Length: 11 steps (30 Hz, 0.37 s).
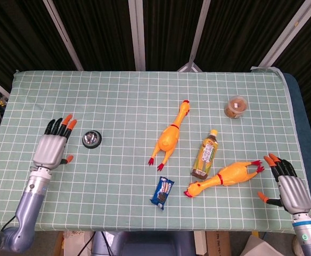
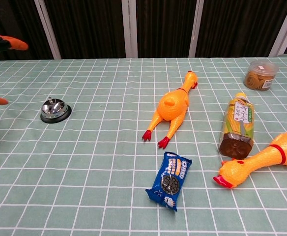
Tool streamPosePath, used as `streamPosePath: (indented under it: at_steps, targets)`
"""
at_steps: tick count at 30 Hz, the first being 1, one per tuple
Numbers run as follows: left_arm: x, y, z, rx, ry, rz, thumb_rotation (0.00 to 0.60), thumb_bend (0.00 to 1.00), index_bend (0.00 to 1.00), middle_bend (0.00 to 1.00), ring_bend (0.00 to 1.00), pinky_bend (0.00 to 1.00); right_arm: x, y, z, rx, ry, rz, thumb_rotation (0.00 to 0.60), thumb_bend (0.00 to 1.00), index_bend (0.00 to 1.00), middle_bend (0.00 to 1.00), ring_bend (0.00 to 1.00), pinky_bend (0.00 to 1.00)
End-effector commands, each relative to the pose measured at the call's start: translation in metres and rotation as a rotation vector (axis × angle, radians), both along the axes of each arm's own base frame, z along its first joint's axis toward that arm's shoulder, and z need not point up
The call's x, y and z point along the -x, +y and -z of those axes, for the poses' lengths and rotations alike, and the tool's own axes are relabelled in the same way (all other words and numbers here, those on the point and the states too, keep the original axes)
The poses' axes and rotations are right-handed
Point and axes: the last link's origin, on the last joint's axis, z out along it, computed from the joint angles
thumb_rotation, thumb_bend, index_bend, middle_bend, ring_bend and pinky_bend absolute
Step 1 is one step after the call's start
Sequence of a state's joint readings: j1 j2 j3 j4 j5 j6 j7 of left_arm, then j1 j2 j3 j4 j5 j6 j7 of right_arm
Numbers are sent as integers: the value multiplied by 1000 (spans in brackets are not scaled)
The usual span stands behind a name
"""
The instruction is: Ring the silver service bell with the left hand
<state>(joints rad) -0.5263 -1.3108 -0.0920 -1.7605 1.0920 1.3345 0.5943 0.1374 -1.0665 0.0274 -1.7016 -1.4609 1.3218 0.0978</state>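
Observation:
The silver service bell (image 1: 91, 138) (image 2: 54, 109) stands on its dark base at the left of the green checked table, uncovered. My left hand (image 1: 52, 146) hovers to the left of it, apart from it, fingers spread and holding nothing; in the chest view only its orange fingertips (image 2: 13, 43) show at the left edge. My right hand (image 1: 286, 186) rests open near the table's right front corner, beside a rubber chicken, and holds nothing.
A rubber chicken (image 1: 169, 136) lies mid-table. A tea bottle (image 1: 206, 154), a second chicken (image 1: 226, 176) and a blue cookie packet (image 1: 163, 192) lie to the right front. A small round jar (image 1: 236, 106) stands at the back right.

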Motion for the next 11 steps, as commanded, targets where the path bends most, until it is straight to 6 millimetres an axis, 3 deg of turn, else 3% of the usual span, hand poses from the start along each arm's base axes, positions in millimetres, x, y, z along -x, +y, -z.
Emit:
streamPosePath:
  at_steps: [1,6,11]
  targets:
    - [31,-50,-23,-26,-17,-30,600,125,0,0,0,0,0,0,1,0,9,-6,600,252,0,0,0,0]
    - [64,-96,-49,-73,-48,-48,600,123,0,0,0,0,-1,0,2,5,18,-7,600,252,0,0,0,0]
    - [79,-111,-60,-86,-70,-70,600,123,0,0,0,0,-1,1,2,4,22,-6,600,252,0,0,0,0]
